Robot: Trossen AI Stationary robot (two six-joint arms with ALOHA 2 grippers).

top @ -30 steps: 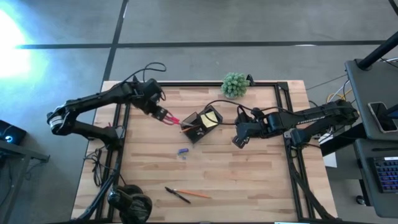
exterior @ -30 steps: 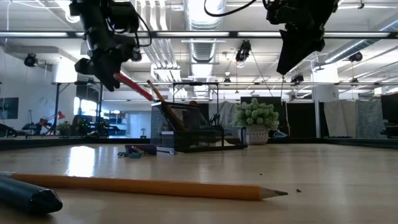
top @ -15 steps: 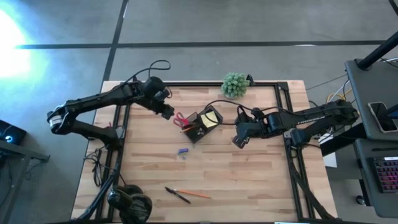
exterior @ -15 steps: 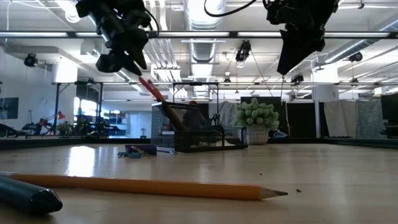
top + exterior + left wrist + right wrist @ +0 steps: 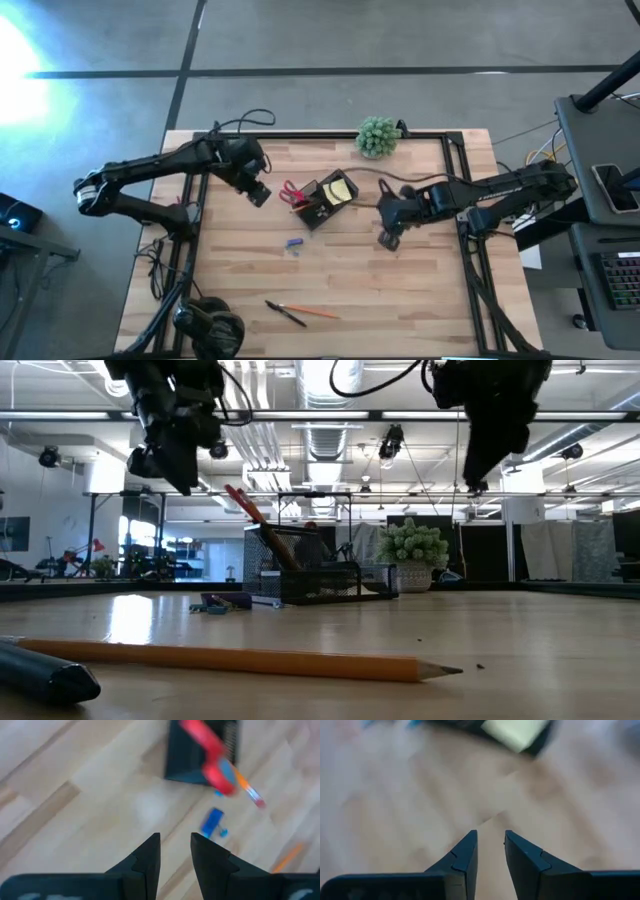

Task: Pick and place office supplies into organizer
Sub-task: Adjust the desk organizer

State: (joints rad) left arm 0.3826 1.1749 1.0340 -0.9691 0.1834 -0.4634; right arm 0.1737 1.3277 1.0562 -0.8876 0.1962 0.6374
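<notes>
A wooden table seen from above, with two dark robot arms reaching in from either side. Near the middle stands the organizer, a small black box. A yellow pad lies in one compartment, and red scissors stand in another, handles up, leaning toward the left arm.

The left gripper hovers just beside the scissors' handles, apart from them. Its fingers stand slightly apart with nothing between them. The right gripper hangs over bare wood on the organizer's other side, fingers also a little apart and empty.

Several supplies lie loose on the table. A tiny blue item sits near the organizer, toward the front edge. A black pen and an orange pencil lie touching at one end, well apart from the organizer, near the front.

The pen and pencil are probably light, stiff and smooth, so likely to roll; a grip across the middle of the shaft seems safest. The blue item looks small and light, and may slip out of a loose pinch.
</notes>
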